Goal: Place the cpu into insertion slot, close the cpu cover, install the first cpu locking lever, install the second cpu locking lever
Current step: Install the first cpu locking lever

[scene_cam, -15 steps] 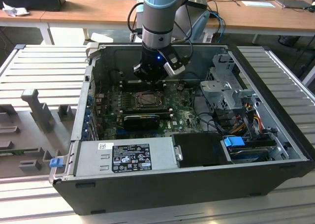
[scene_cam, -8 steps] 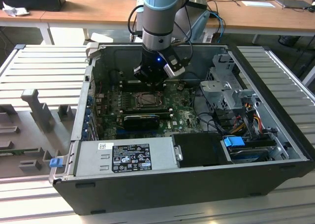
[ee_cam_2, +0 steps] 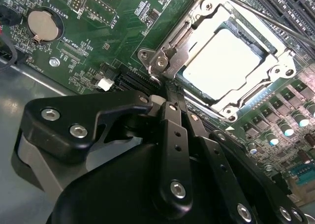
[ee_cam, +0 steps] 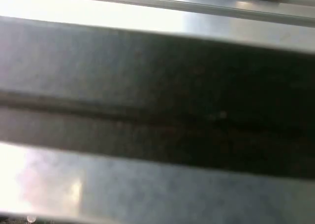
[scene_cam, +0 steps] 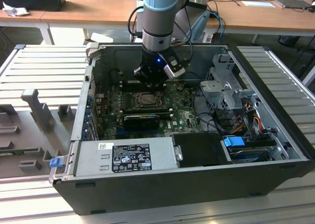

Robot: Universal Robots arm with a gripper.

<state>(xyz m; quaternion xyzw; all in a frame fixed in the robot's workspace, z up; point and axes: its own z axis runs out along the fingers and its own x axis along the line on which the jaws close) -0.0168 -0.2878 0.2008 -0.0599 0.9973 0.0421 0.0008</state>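
The black linkage-fingered gripper (ee_cam_2: 165,98) sits low in the second wrist view, fingers drawn together to a narrow tip w/ nothing between them, i.e. closed and empty, the tip right at the hinge corner of the thin silver-grey metal cpu cover (ee_cam_2: 170,47) w/ a window cut through it. That pose looks like pushing or hooking socket hardware, not carrying. The cover lies flat on the black-framed square insertion slot (ee_cam_2: 256,93), upper right of the frame, and the pale silvery square cpu (ee_cam_2: 224,56) shows through the window, so the chip is seated and the cover looks down. A thin steel locking lever rod (ee_cam_2: 275,24) crosses the frame's upper right corner; can't tell if latched. Round coin battery (ee_cam_2: 42,24) sits upper left on the green motherboard (ee_cam_2: 123,17). In the exterior view the gripper (scene_cam: 147,81) hangs at frame centre just above the socket (scene_cam: 146,100), inside the open dark grey computer case (scene_cam: 162,184), on a pale slatted table (scene_cam: 39,66).
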